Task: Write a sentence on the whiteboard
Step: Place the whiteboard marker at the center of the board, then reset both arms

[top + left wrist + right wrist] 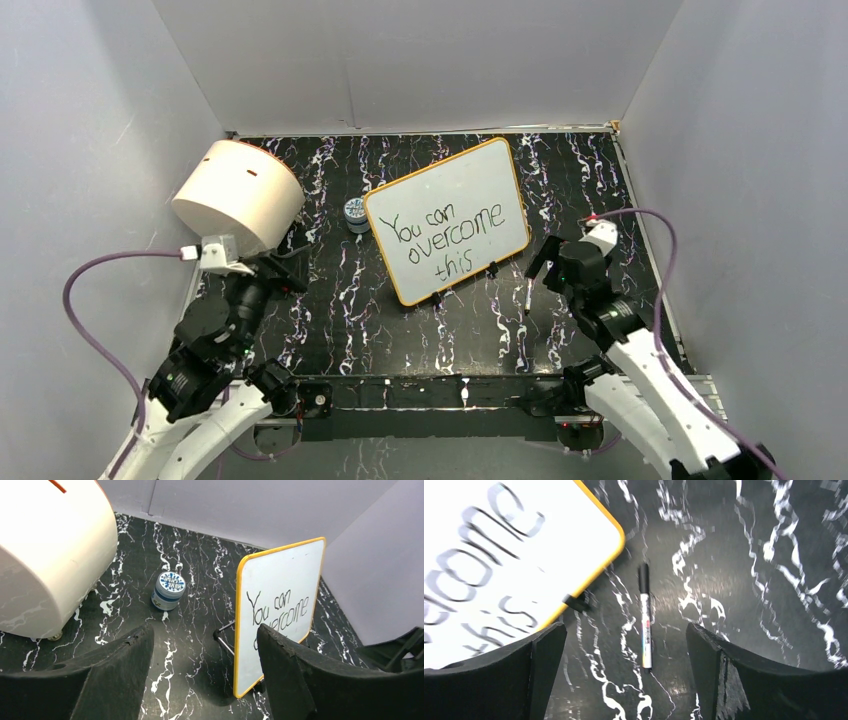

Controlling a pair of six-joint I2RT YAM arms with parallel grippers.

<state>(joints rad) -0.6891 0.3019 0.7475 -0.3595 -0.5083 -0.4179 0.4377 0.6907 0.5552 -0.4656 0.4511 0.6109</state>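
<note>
The whiteboard [450,220] stands tilted on two black clip feet at the table's middle, orange-rimmed. The sentence [445,235] reads "You can overcome this" in black marker, in three lines. The board also shows in the left wrist view [277,615] and in the right wrist view [499,555], where the lettering is blurred. A white marker with a black cap [645,617] lies on the table by the board's right corner, also in the top view [528,296]. My right gripper [624,655] is open above it, empty. My left gripper [200,650] is open and empty, left of the board.
A big cream cylinder [238,195] lies at the back left, also in the left wrist view [50,555]. A small blue-lidded jar [356,213] stands just left of the board, also in the left wrist view [168,590]. Grey walls enclose the black marbled table [340,320].
</note>
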